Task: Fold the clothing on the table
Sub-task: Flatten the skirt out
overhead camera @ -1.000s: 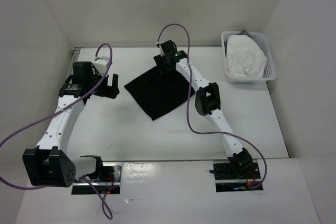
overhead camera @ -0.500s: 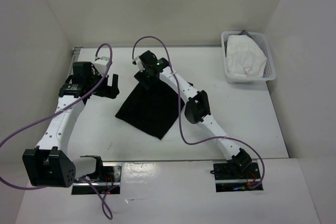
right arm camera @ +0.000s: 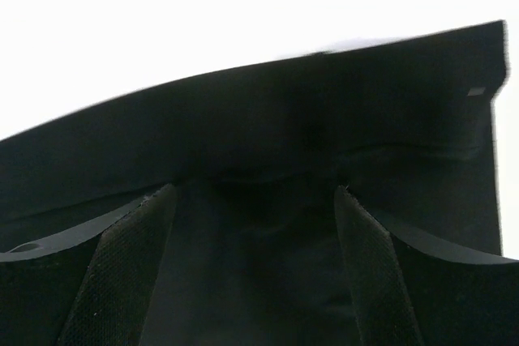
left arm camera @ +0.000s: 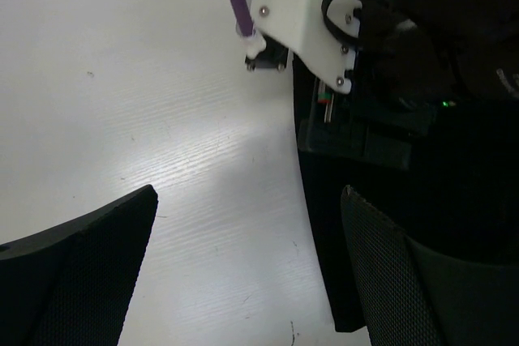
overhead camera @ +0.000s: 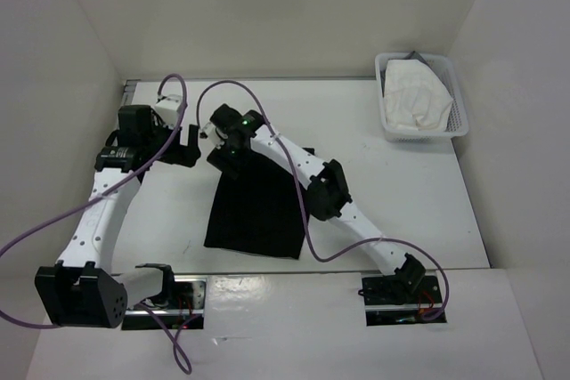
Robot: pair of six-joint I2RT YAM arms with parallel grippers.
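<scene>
clothing (overhead camera: pixel 256 211) on table (overhead camera: pixel 419 202), right tool (overhead camera: pixel 224 159) at its far end, left tool (overhead camera: pixel 188 145) just left, basket (overhead camera: pixel 460 127) back right

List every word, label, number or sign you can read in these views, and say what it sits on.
No text can be read in any view.
Small grey tag near the edge of the clothing: too small and blurred to read, if it carries print at all.
Basket and white cloth: no print visible from the top view.

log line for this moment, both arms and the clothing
left tool: open, over bare table beside clothing | right tool: open, down on clothing's far edge | clothing: lying flat on table
</scene>
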